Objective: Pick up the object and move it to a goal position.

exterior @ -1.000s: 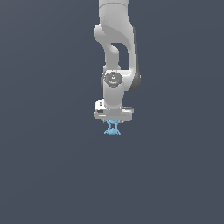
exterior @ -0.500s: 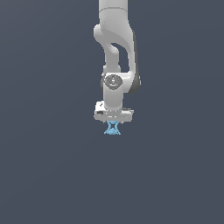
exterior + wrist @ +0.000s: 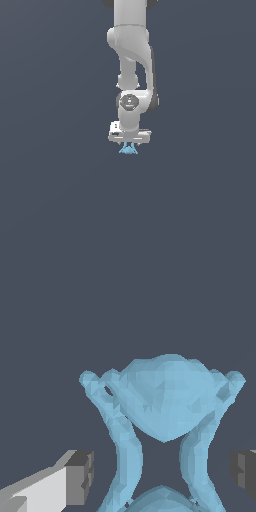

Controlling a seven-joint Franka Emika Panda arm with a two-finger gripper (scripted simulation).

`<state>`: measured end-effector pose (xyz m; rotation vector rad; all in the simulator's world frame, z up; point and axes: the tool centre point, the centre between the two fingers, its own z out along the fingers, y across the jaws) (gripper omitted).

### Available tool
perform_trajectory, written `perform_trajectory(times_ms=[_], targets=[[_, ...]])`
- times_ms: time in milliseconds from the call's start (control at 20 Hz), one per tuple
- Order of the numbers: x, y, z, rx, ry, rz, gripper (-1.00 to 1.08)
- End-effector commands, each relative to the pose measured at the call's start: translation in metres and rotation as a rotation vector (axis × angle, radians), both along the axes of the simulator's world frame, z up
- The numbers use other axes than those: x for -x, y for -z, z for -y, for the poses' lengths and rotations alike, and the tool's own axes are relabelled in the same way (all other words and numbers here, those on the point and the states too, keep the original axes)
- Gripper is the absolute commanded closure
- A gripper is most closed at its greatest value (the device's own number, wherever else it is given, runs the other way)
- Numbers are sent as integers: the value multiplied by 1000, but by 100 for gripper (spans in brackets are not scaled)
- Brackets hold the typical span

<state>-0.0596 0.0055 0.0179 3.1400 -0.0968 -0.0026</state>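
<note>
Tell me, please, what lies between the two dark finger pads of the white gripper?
In the wrist view, the light-blue hourglass-shaped object stands between the pads, with bare gaps either side.

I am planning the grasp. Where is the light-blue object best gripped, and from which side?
Probably at the narrow waist of the light-blue object, coming from above. It pinches in there between flared ends, and the open gripper already has a finger on each side, not touching.

Flat slate-grey backdrop point(image 3: 45, 200) – evenly lit, featureless – fills both views
</note>
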Motion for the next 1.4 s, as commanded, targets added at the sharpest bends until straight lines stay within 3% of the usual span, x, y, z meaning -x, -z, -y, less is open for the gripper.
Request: perform_trajectory(times_ms=[0, 50, 800, 1350], targets=[[-1, 2, 0, 0, 0, 1, -92], [-1, 2, 0, 0, 0, 1, 108], [0, -5, 4, 0, 1, 3, 108], [5, -64, 39, 0, 1, 2, 108]])
